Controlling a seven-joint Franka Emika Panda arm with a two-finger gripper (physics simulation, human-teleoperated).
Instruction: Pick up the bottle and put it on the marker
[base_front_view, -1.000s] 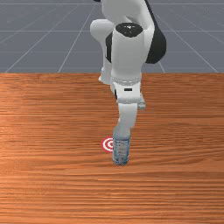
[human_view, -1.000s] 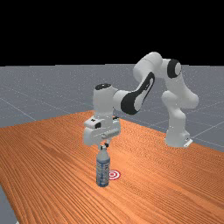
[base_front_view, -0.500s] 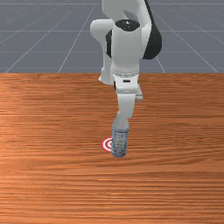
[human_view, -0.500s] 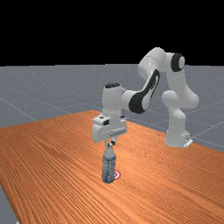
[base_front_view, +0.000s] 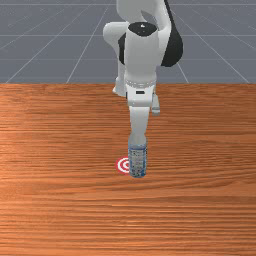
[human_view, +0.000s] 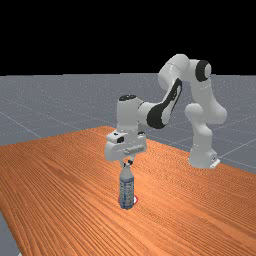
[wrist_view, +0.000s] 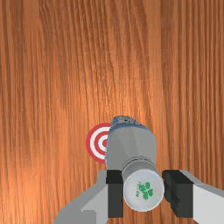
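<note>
Nearest the hand: white cap (wrist_view: 143, 197) of the bottle, green leaf print on top, set between the dark pads (wrist_view: 115, 194) of the gripper (human_view: 128, 163), one pad against each side. Tool state: closed about the bottle (human_view: 126, 192) at its top end, gap no wider than the cap. Below the cap, narrow neck, then pale grey shoulder, then body with blue-and-white label. Bottle reads as about upright in the far view, top end under the hand. Whether its base touches the wood or hangs just above it, cannot tell. Next, the marker (wrist_view: 93, 143), flat red and white rings: partly hidden by the bottle in all three views. Front view has its exposed rings at the bottle's left side; far view has slivers of rim on both sides of the lower body. Exact overlap of base and rings, cannot tell. Under these, the table (base_front_view: 55, 200), orange-brown, streaked grain. Farther off, white arm (human_view: 149, 114) with black joint covers, bent high, running back to its base (human_view: 201, 157) at the far view's right. Farthest, grey floor (human_view: 30, 107) ruled with pale lines, black above it
</note>
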